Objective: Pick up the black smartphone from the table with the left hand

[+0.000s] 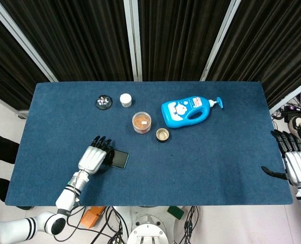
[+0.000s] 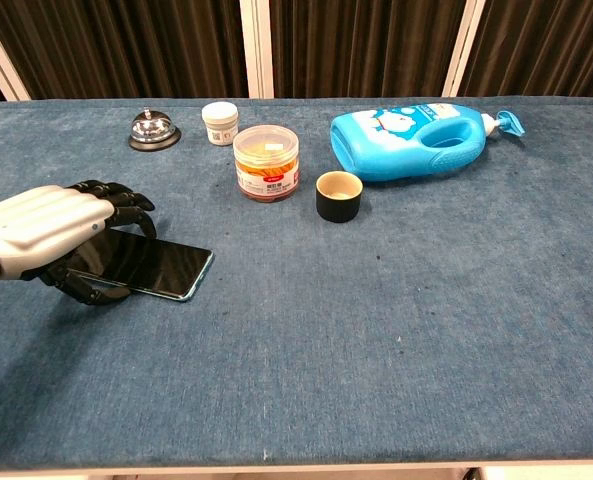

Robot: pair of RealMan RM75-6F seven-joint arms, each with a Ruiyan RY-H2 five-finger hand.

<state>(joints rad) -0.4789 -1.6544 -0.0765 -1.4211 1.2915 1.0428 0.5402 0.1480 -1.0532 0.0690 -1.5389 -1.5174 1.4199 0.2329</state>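
The black smartphone lies flat on the blue table, near its front left. My left hand covers the phone's left end. Its fingers curl down over the far edge and the thumb sits at the near edge. The phone still rests on the cloth, and a firm grip does not show. My right hand hangs off the table's right edge with its fingers spread and nothing in it. The chest view does not show it.
Behind the phone stand a silver bell, a small white jar, an orange-filled jar and a black cup. A blue bottle lies on its side further right.
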